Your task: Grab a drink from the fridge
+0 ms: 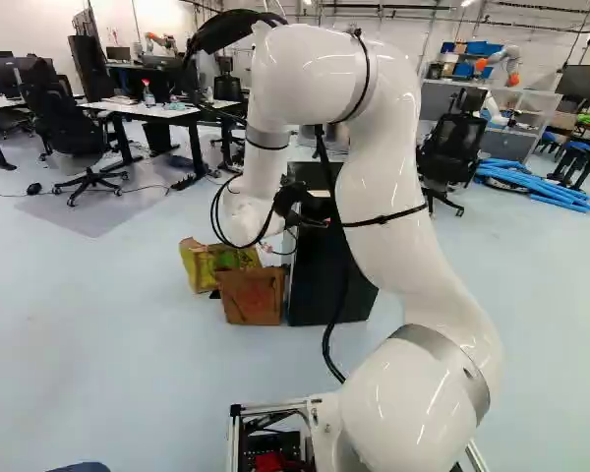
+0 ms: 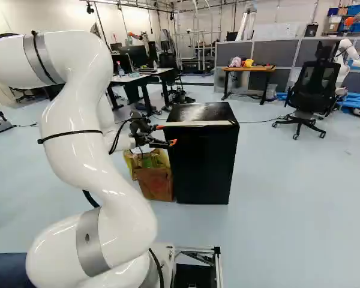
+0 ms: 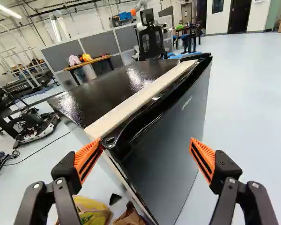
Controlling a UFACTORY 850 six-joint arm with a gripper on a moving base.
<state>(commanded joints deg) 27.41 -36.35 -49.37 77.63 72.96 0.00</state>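
A small black fridge stands on the floor ahead of the base, its door shut as far as I can see, with a pale strip along its top behind the door [image 2: 199, 165]. My gripper [image 2: 171, 135] is at the fridge's upper left corner in the right base view. In the wrist view the gripper [image 3: 146, 152] stands wide open, the fridge door [image 3: 171, 136] ahead and partly between its fingers. One orange pad [image 3: 88, 159] is close by the door's top corner; whether it touches, I cannot tell. The other finger is out in front of the door. No drink shows.
Beside the fridge sit a brown paper bag [image 1: 252, 295] and a yellow bag [image 1: 202, 264]. Farther off are office chairs [image 2: 312, 90], desks, a wooden table [image 2: 248, 69] with toys, blue tubes [image 1: 541, 185], grey partitions and other robots. Something dark blue lies at the foot of both base views.
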